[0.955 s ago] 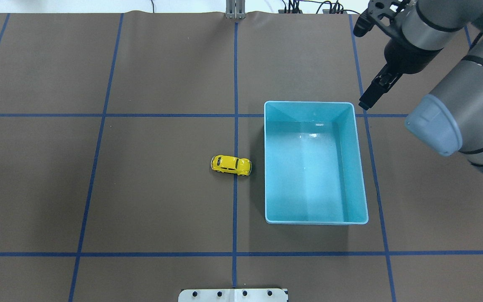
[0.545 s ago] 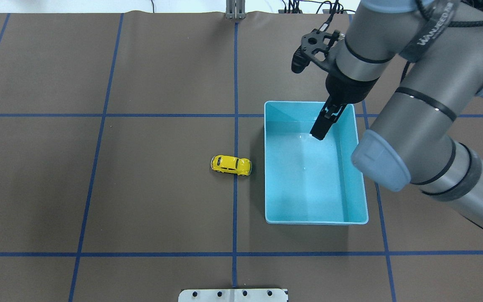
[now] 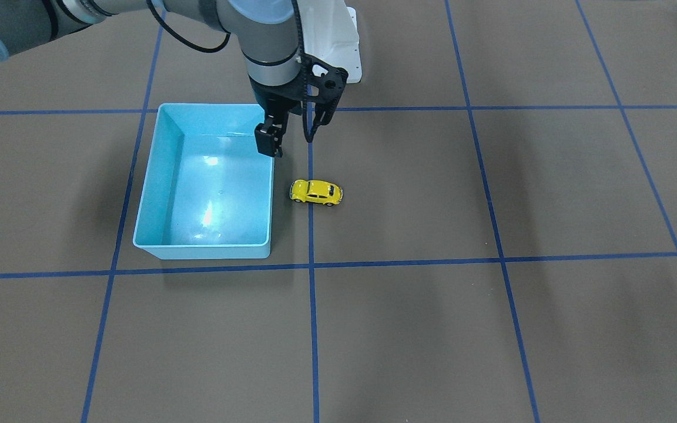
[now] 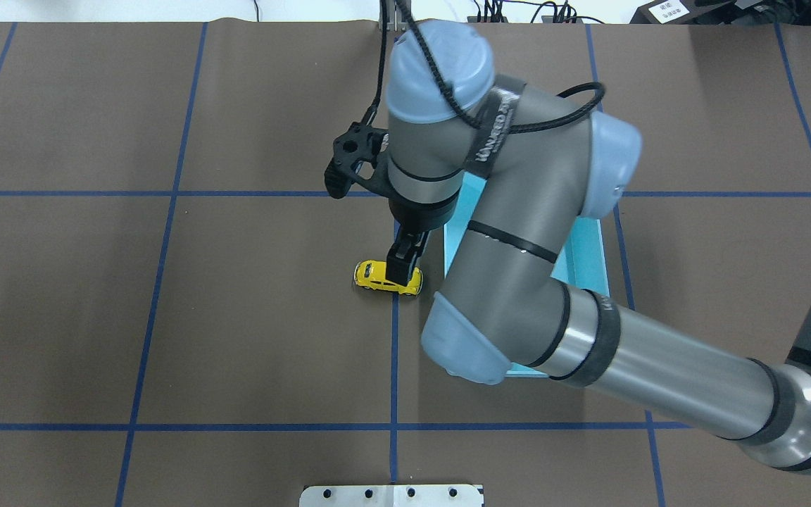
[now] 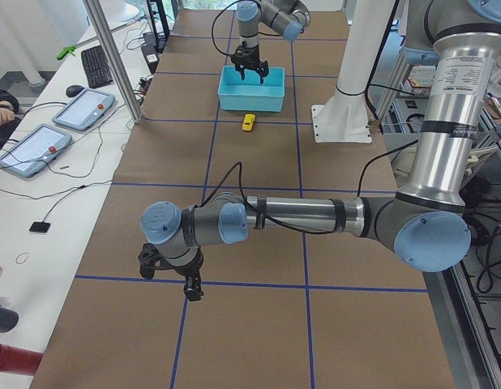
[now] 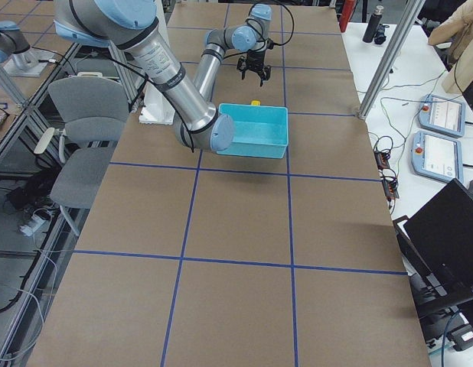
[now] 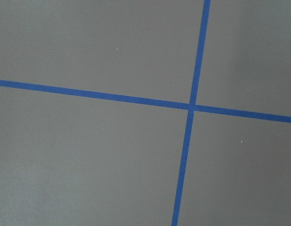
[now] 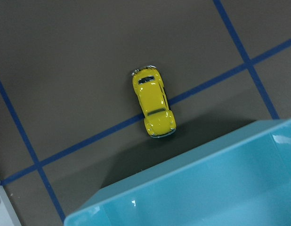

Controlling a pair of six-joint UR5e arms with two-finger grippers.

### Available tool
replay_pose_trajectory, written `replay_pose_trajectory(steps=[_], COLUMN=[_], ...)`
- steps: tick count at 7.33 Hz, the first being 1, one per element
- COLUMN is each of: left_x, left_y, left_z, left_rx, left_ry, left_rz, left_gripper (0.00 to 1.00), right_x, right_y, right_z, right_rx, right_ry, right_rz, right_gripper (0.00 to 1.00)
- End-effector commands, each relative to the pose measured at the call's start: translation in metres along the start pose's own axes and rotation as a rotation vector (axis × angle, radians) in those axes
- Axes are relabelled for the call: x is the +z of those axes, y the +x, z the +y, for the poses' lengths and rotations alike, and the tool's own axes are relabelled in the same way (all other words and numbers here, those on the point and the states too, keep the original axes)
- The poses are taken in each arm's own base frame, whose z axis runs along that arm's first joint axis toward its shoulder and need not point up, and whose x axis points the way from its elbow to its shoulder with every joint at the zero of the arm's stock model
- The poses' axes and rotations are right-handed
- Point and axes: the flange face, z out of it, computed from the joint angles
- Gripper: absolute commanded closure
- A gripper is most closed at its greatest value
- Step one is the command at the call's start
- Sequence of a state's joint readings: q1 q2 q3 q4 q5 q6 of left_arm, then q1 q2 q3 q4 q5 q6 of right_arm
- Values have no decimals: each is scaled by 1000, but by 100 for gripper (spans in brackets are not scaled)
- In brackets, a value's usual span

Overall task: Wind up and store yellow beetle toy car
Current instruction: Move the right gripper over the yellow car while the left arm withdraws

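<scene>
The yellow beetle toy car (image 3: 316,192) (image 4: 376,276) stands on its wheels on the brown mat, just left of the light blue bin (image 4: 587,262) in the overhead view. It lies straight below the right wrist camera, lengthwise to it (image 8: 153,103), beside the bin's rim (image 8: 183,181). My right gripper (image 3: 270,144) (image 4: 403,270) hangs above the car and the bin's near wall, apart from both. Its fingers look spread in the side views and hold nothing. The bin (image 3: 203,251) has nothing in it. My left gripper (image 5: 190,285) hovers low over bare mat far from the car; it is open.
Blue tape lines cross the mat. A white mounting plate (image 4: 391,495) sits at the robot-side edge, and the white arm base (image 3: 338,41) stands behind the bin. Tablets and a keyboard lie on side tables, where a person's hand (image 5: 1,113) rests.
My right arm has swung left, from beyond the bin's far right corner, across the bin, to above the car. The car and bin have not moved.
</scene>
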State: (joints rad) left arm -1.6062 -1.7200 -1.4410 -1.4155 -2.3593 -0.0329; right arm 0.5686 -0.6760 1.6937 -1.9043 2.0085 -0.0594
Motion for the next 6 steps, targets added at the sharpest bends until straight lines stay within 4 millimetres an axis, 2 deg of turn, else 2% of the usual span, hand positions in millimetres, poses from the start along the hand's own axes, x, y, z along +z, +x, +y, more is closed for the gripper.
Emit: replay_pose_trajectory(steps=[1,2,3,4,5,6], left_x=[3,5,11,10,11,13], left_y=[0,1,-5,-5,-6,-8], left_z=[1,2,9,10,16,18], left_rx=[-31,-32,-43,-41,-39,-43], left_ry=[9,5,-4,-1,-1,-4], left_rz=[-2,-2,-3,-3,-3,-3], left_gripper=[0,0,0,0,0,0], right_x=[53,61,65,86,114,129], right_y=[-23,-32,-32,-28,-16,-15], right_z=[-54,-56,-56,-53,-55,-47], right_rx=[-56,-65,-61,-88,-96,-99], right_ry=[-41,-50,-55,-36,-4,-23], right_rz=[30,43,68,114,118,116], right_gripper=[1,1,1,1,1,1])
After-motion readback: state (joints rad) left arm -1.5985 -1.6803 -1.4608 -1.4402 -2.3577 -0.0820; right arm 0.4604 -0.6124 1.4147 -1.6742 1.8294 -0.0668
